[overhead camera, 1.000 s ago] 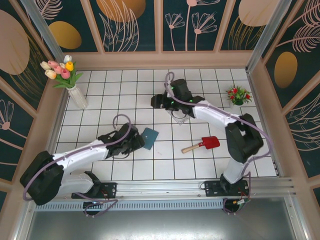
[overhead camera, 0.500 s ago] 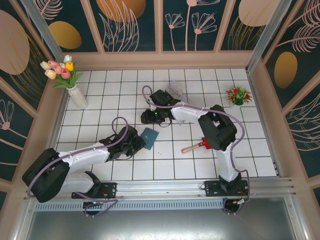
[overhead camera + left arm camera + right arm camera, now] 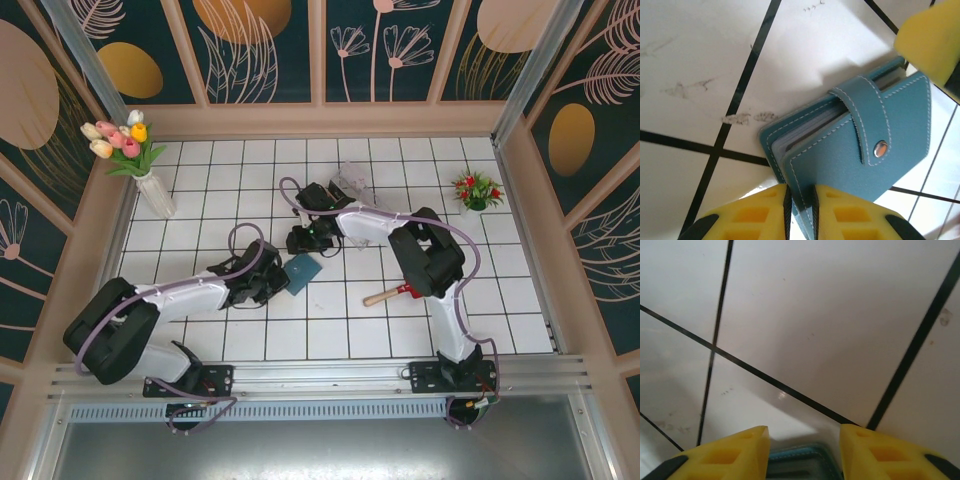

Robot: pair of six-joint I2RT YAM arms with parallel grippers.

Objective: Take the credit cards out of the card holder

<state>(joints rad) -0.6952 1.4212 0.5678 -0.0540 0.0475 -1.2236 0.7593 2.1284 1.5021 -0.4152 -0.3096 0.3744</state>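
The credit cards are hidden: only pale layered edges show between the covers, and no single card can be made out. The left gripper [image 3: 800, 194] is clamped on the near corner of the flat slate-blue stitched card holder [image 3: 832, 167]. It lies closed mid-table on the white tiled table [image 3: 685, 60], its strap fastened by a metal stud [image 3: 881, 149]. The right gripper [image 3: 804, 435] sits at the holder's far edge with its fingers apart and a sliver of blue between them; whether they press it cannot be told. Further right, that arm covers most of the red-bladed, wooden-handled toy shovel [image 3: 381, 297]. A second ago the arm reached by the clear plastic box [image 3: 352, 184]; the holder has barely shifted.
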